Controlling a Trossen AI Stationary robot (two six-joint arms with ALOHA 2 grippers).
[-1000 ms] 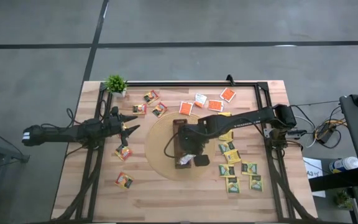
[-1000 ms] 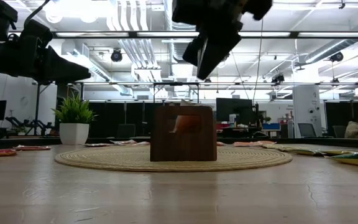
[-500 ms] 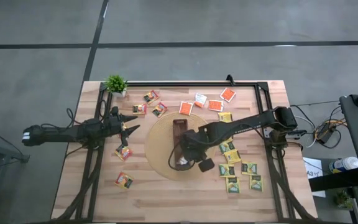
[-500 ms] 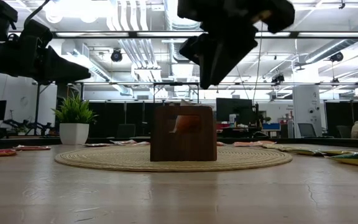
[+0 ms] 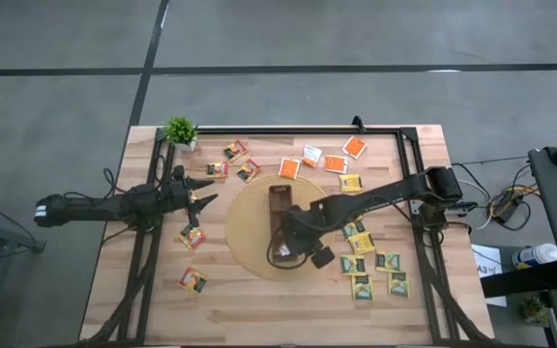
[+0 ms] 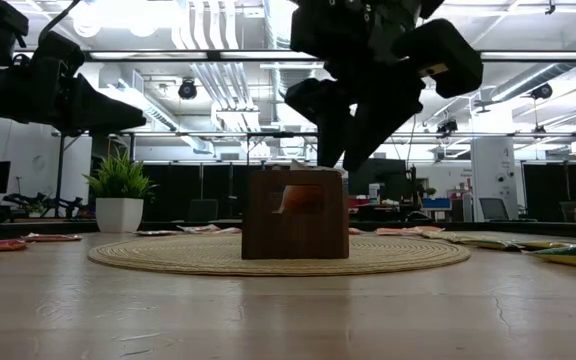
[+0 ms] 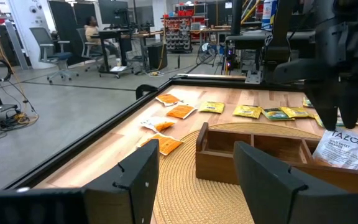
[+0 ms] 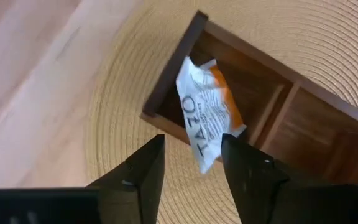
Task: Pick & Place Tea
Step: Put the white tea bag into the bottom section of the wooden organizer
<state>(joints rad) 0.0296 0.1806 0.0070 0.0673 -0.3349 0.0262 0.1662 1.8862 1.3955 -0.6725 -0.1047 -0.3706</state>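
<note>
Right wrist view, mid-frame: the right arm's fingers (image 8: 191, 165) stand parted above a white-and-orange tea sachet (image 8: 205, 119) lying tilted over the end compartment of the brown box (image 8: 272, 112); best lift straight up, clear of the rim.

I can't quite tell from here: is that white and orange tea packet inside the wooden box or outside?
Partly in: the sachet leans in the box's end compartment, poking over its rim.
</note>
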